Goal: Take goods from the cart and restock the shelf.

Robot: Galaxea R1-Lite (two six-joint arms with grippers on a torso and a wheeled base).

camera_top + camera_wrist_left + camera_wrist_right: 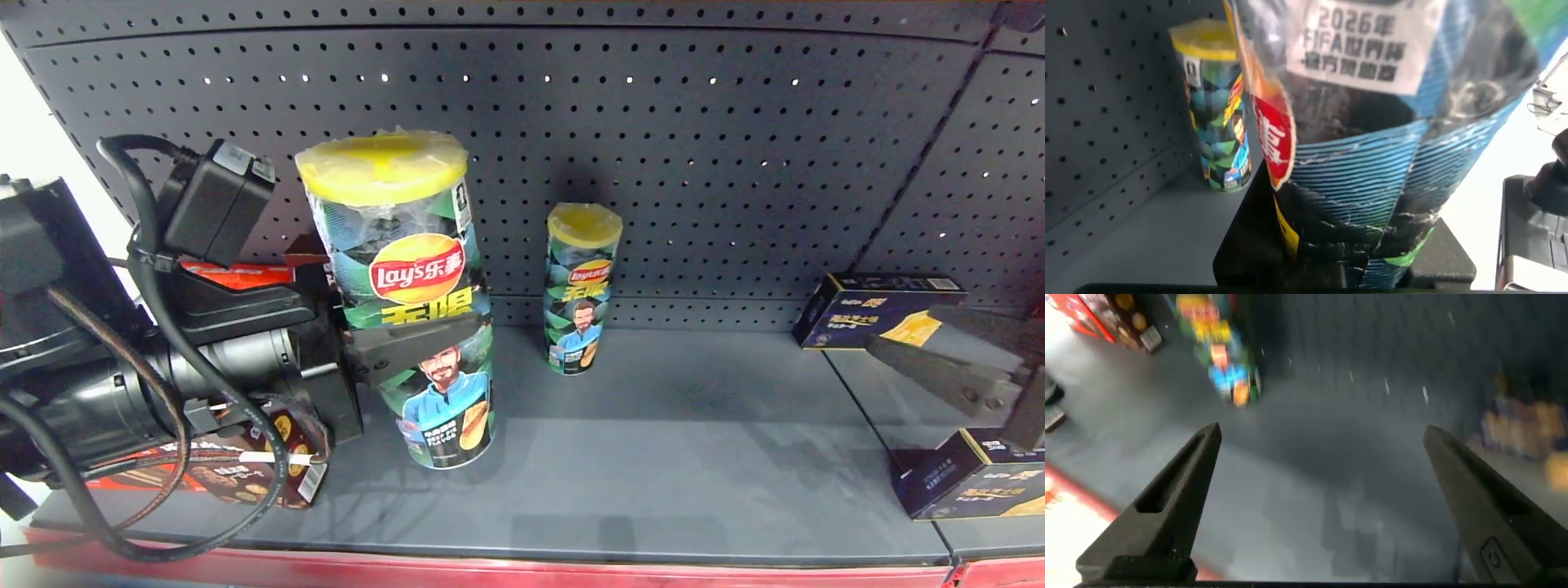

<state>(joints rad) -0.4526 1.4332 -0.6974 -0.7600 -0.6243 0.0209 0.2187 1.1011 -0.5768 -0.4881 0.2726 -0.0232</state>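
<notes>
Placement looks to be the step in hand: the left gripper (412, 347) pinches the chip can (416, 269) at mid-height, upright over the shelf (669, 457). Next it likely must settle the base, then release. Its far finger hides behind the can, and base contact is unclear. The right gripper (1323, 434) hangs spread.

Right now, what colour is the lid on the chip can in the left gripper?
Yellow lid on the chip can; clearest in the head view.

black arm (245, 359), looped cables (151, 282), dark jaws
</notes>
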